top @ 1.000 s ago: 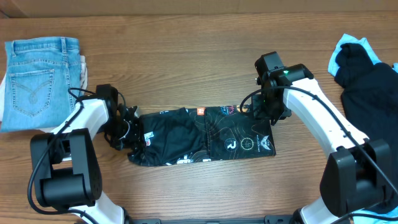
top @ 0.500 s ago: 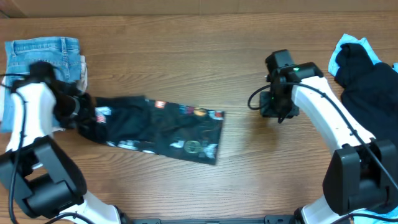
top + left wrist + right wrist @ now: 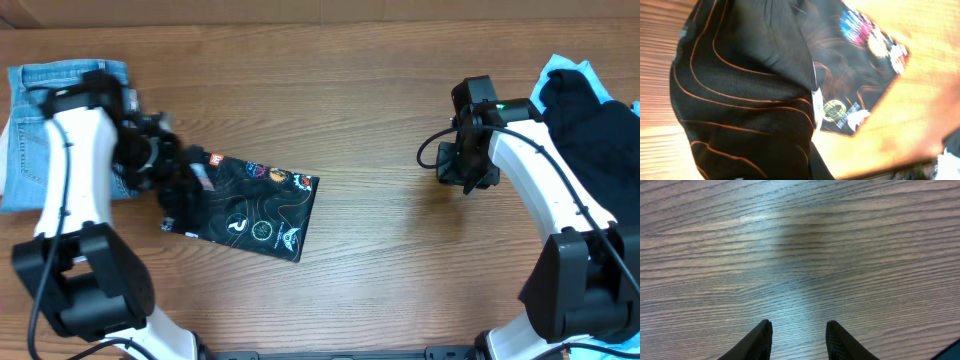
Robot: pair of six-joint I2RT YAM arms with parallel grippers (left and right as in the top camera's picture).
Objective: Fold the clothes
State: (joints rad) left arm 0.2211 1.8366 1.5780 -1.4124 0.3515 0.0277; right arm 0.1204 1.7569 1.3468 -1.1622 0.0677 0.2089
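Here the folded black jersey, orange-lined with logos, is pinched by left fingers; right fingers gape empty.

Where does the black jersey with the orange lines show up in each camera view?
Overhead: jersey left of centre, on the table.
Left wrist: jersey fills most of the frame.
Right wrist: not in it, only bare wood.
Shared landmark: the wood-grain table, in all three.

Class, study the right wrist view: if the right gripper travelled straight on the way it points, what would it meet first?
Most likely the bare wooden table: the right gripper points down at it, with nothing in between. The jersey lies well off that line. Its height above the wood is unclear.
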